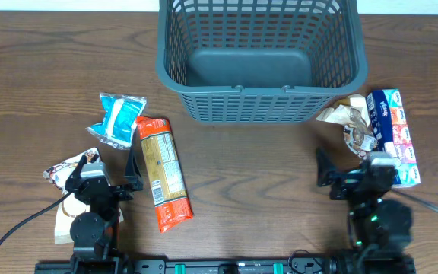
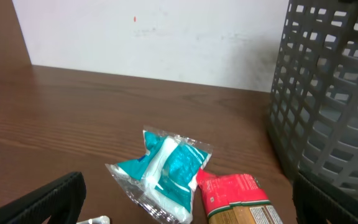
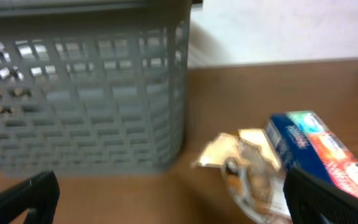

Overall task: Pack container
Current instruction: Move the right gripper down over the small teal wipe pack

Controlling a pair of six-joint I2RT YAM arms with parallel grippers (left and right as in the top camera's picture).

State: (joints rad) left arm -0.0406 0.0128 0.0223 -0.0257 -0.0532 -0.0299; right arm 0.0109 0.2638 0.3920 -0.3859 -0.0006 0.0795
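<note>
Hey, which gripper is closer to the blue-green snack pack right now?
Left. The left gripper is just short of the teal snack pack, beside the orange package. The right gripper is far across the table, by the crumpled brown wrapper.

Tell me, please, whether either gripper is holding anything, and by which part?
Nothing is held: the left gripper and the right gripper are both open and empty.

No word, brand or number except the brand name Kleenex can be read in any view. The long orange pack (image 1: 163, 171), left of centre in the overhead view, carries a pale panel of fine print, too small to make out. The blue box (image 1: 390, 129) at the right edge bears white script lettering, blurred in the right wrist view.
</note>
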